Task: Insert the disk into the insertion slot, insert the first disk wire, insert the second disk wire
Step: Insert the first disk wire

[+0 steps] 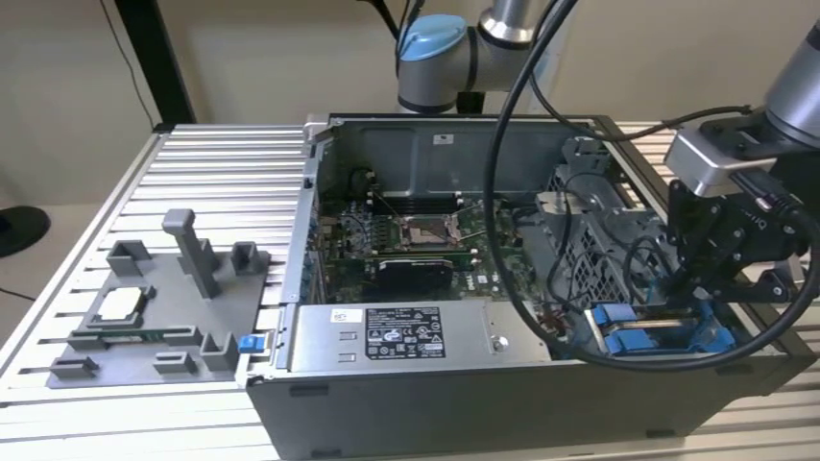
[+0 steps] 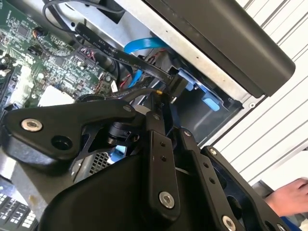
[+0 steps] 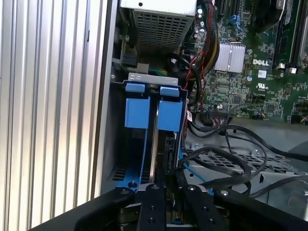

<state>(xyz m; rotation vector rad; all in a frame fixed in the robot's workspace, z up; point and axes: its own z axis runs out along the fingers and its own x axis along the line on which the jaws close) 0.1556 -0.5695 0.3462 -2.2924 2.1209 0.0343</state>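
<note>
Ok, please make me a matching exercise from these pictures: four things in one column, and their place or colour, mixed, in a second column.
Things:
1. gripper
2. power-supply box
3. fixture plate
4. motherboard

Places or colours:
A. green, inside the case
B. on the slatted table, at the exterior view's left
C. over the blue clips, at the exterior view's right
D. grey, with a printed label

Pairs: 1-C, 2-D, 3-B, 4-A.
</note>
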